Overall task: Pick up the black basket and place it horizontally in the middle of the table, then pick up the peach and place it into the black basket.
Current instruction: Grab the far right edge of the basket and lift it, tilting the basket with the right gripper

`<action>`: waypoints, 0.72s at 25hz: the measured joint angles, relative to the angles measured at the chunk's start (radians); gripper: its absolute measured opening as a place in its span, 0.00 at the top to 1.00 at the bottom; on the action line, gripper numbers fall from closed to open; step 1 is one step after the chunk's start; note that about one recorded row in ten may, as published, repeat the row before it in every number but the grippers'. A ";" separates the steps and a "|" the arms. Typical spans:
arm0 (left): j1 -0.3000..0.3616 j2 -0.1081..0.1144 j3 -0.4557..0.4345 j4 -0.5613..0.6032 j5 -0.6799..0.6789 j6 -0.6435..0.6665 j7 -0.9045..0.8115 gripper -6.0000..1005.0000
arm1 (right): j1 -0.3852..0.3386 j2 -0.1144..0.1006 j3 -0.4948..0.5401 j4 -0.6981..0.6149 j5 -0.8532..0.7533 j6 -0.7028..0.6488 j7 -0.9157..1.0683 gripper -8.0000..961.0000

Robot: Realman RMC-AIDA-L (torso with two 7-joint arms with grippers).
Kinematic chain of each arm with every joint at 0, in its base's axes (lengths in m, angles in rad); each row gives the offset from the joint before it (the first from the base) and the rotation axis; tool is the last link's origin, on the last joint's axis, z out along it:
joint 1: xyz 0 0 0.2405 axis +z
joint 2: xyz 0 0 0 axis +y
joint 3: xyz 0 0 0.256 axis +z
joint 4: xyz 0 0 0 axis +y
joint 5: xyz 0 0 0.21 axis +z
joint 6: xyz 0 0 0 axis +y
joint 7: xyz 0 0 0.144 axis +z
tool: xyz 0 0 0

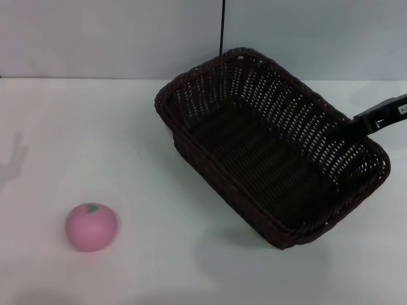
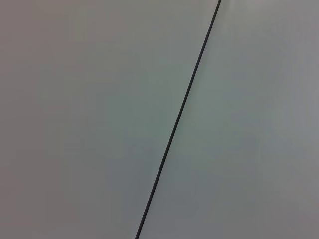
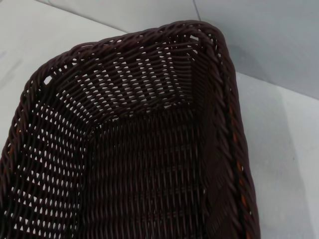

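The black basket (image 1: 267, 152) lies at an angle right of the table's (image 1: 114, 127) middle, one corner toward the back, and is empty. A soft shadow lies under its near corner; it rests on the white top. My right gripper (image 1: 351, 127) comes in from the right and is closing on the basket's right rim. The right wrist view looks down into the basket (image 3: 139, 149) and shows no fingers. The pink peach (image 1: 91, 227) sits on the table at the front left, far from both. My left gripper is out of view.
A grey wall with a thin dark vertical seam (image 1: 222, 28) rises behind the table; the left wrist view shows only this wall and the seam (image 2: 179, 109). A faint shadow (image 1: 14, 159) falls on the table's left edge.
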 joint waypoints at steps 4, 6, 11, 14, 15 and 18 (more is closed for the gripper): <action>-0.001 0.000 0.004 0.000 0.000 -0.004 0.000 0.20 | -0.001 0.000 0.000 0.002 0.002 0.000 -0.004 0.61; -0.002 0.000 0.007 0.000 0.000 -0.004 0.000 0.20 | -0.002 0.001 0.000 0.002 0.003 0.000 -0.006 0.70; -0.002 0.000 0.008 0.000 0.000 -0.005 0.000 0.20 | -0.007 0.004 0.022 0.003 0.023 0.001 -0.032 0.79; -0.002 0.000 0.008 0.000 0.000 -0.006 0.000 0.20 | -0.021 0.002 0.068 0.003 0.069 -0.012 -0.067 0.79; -0.002 0.000 0.008 0.000 0.000 -0.006 -0.001 0.20 | -0.029 -0.002 0.083 0.003 0.095 -0.017 -0.079 0.79; -0.002 0.000 0.008 0.000 0.000 -0.006 -0.002 0.20 | -0.055 -0.013 0.113 0.003 0.180 -0.029 -0.119 0.80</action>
